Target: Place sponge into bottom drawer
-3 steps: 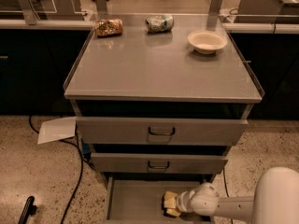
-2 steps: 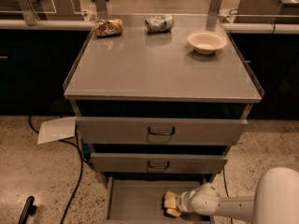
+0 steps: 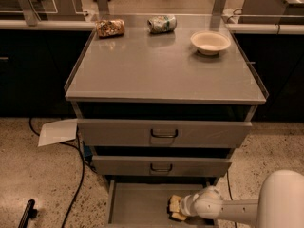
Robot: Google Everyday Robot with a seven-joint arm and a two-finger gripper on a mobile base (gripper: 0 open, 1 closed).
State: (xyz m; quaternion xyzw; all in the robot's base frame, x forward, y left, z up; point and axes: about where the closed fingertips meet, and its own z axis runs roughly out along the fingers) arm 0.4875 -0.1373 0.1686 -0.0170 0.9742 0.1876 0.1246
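Note:
The bottom drawer (image 3: 137, 204) is pulled open below the two upper drawers, and its flat grey floor shows. My gripper (image 3: 175, 208) reaches in from the right on a white arm and sits low over the right part of the drawer floor. A pale yellow mass shows at the gripper's tip, inside the drawer. I cannot tell how much of it is the sponge, but my gripper is opening to let the sponge go.
The top drawer (image 3: 164, 133) and middle drawer (image 3: 161, 166) stand slightly open. On the cabinet top are a white bowl (image 3: 210, 42), a crushed can (image 3: 161, 23) and another can. A paper sheet (image 3: 58, 132) and a black cable (image 3: 78, 175) lie on the floor at left.

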